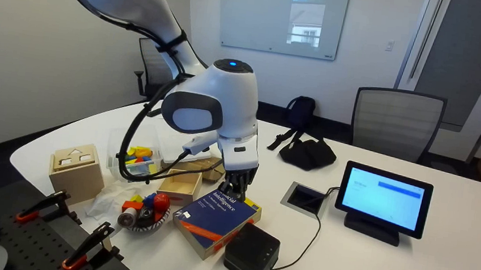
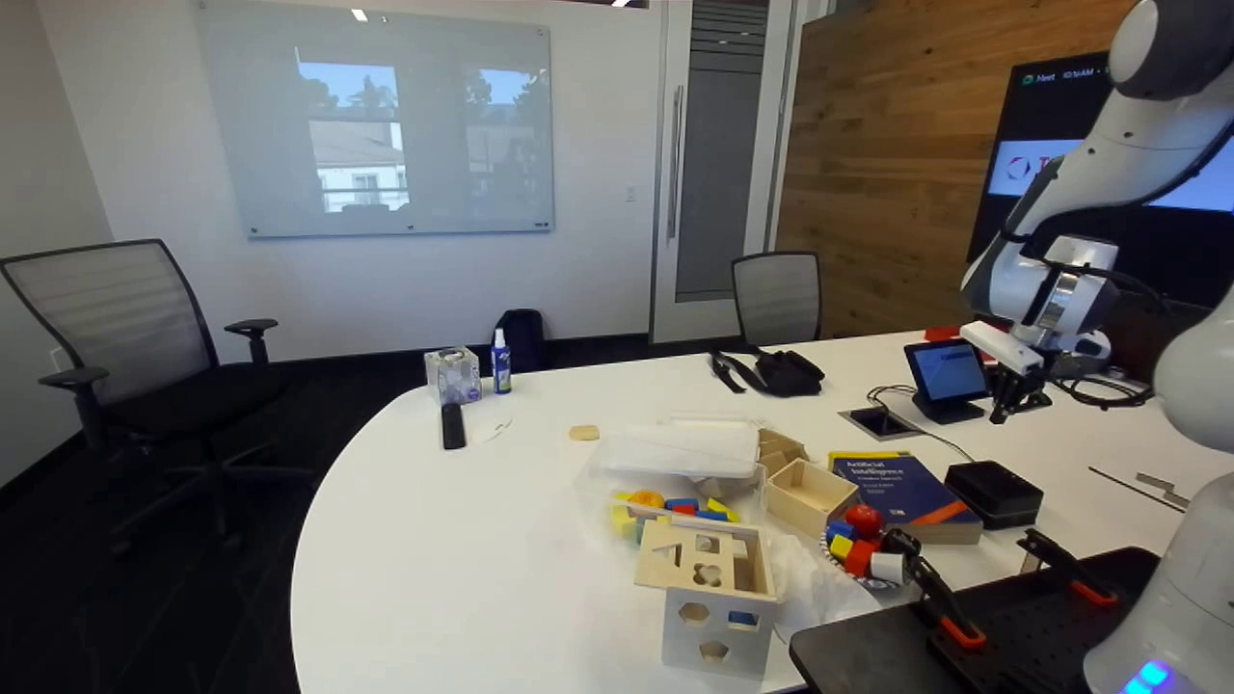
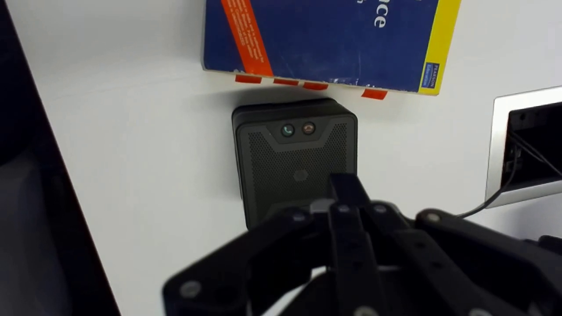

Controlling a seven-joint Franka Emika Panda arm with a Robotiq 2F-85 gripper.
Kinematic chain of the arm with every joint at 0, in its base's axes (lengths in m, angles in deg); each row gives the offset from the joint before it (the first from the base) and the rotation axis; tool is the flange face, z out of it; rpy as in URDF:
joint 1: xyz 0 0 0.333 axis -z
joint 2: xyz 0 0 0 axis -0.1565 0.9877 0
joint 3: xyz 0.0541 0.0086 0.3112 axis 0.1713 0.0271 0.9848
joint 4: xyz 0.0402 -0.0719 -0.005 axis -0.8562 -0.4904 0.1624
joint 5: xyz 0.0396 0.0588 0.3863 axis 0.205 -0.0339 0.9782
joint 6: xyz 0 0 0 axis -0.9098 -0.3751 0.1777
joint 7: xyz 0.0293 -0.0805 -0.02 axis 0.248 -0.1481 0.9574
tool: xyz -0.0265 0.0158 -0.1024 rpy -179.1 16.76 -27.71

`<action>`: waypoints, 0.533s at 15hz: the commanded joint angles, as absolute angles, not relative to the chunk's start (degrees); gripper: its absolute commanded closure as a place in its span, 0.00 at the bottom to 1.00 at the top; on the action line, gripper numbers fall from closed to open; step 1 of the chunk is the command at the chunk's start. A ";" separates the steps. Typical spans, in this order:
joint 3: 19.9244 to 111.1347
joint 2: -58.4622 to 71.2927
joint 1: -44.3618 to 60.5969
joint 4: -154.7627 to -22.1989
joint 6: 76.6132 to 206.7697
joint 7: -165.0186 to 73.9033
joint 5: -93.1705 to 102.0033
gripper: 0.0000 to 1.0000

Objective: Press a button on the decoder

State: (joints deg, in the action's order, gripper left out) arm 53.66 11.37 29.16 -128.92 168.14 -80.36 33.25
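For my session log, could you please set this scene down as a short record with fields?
Task object: black decoder on the white table
Controls: green-marked button and red-marked button, side by side near the edge facing the blue book
Arm state: gripper shut, above the table, touching neither button
Wiring: thin black cable leading from the decoder to the metal-framed opening
Display: tablet, lit in blue and white
Nearby: striped bowl with coloured pieces, beside the blue book

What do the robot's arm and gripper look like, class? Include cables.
The arm is white and rounded, with black cables strapped along it and a blue light on a black cap. The gripper is black, with jointed links and screws.
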 commanded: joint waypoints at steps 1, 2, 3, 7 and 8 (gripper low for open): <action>54.07 14.14 30.94 -125.64 166.54 -78.95 36.64 1.00; 52.90 13.23 29.08 -127.51 167.84 -80.03 35.00 0.99; 52.91 13.90 29.45 -126.94 167.80 -80.02 35.33 0.99; 52.96 14.56 29.77 -126.18 167.75 -80.02 35.52 0.99; 52.97 14.56 29.77 -126.16 167.74 -80.02 35.52 0.99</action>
State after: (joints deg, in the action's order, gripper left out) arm 53.75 14.52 30.60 -126.23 167.99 -80.34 34.98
